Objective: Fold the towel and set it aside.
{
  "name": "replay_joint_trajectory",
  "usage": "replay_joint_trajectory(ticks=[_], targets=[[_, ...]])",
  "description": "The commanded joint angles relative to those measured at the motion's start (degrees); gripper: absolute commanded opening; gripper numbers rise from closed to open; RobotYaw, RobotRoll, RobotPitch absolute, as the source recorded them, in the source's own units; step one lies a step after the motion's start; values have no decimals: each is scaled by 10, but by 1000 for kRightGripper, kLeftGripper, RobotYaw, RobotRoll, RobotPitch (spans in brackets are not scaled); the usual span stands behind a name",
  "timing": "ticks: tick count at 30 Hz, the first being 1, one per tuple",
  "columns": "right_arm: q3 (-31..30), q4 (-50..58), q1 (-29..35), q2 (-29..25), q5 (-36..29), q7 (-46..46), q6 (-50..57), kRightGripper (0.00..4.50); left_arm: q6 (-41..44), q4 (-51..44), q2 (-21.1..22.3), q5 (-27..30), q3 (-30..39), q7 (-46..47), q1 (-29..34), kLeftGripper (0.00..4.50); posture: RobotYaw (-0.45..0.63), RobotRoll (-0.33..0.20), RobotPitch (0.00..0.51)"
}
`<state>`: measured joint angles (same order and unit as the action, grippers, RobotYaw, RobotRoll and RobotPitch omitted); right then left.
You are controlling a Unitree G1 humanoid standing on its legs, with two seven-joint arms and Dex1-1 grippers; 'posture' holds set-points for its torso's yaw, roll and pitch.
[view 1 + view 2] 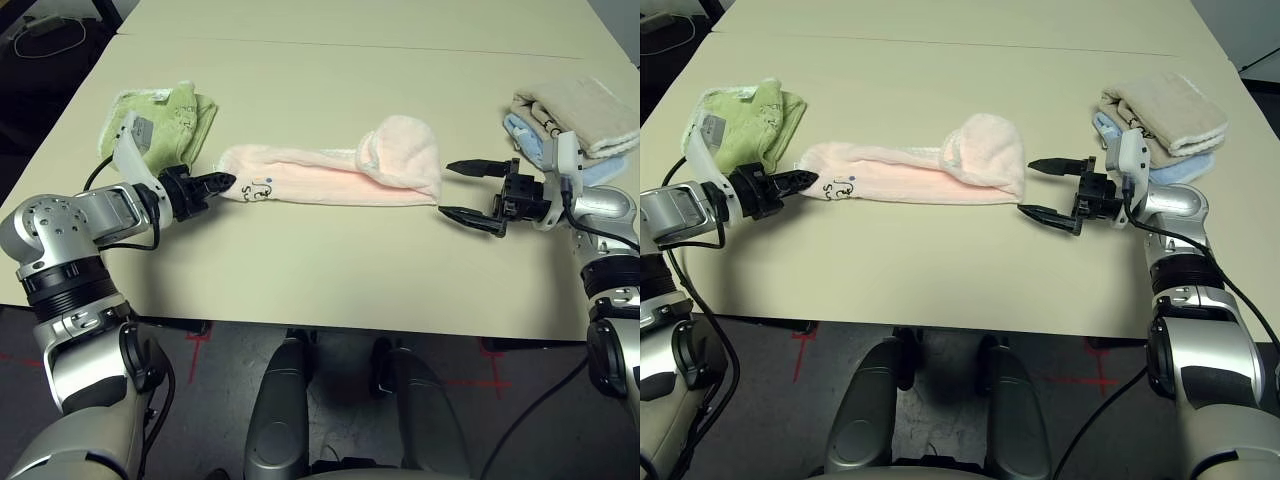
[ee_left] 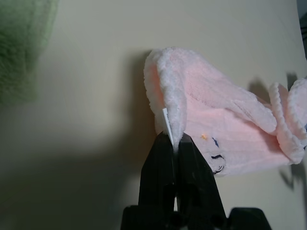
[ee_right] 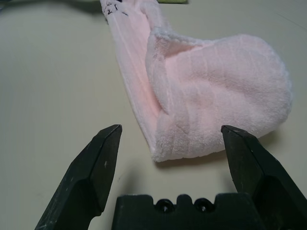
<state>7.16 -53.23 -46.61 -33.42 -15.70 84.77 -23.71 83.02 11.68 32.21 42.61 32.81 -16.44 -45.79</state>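
The towel (image 1: 330, 175) lies mid-table as a long folded strip. The left gripper (image 1: 222, 183) pinches its left end; the right gripper (image 1: 472, 190) gapes beside the right end. Final folding and setting aside remain.

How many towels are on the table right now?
4. The pink towel lies mid-table between the grippers, the green towel behind the left gripper, and the beige towel stacked on the blue towel at right.
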Motion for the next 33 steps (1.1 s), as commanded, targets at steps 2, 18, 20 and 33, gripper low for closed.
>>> replay_joint_trajectory(ticks=[2,18,20,33], targets=[[2,-9,1,-12,3,1,-2,4500,3,-16,32,-7,13,0,12,10,144,0,248],[-1,-25,-31,8,5,-2,-3,4500,21,-80,33,14,-7,-16,8,10,161,0,237],[1,-24,-32,8,5,-2,-2,4500,14,-83,36,13,-22,-23,4,10,161,0,235],[1,-26,-32,11,6,-7,-4,4500,31,-77,-11,62,-113,-91,-162,10,160,0,233]])
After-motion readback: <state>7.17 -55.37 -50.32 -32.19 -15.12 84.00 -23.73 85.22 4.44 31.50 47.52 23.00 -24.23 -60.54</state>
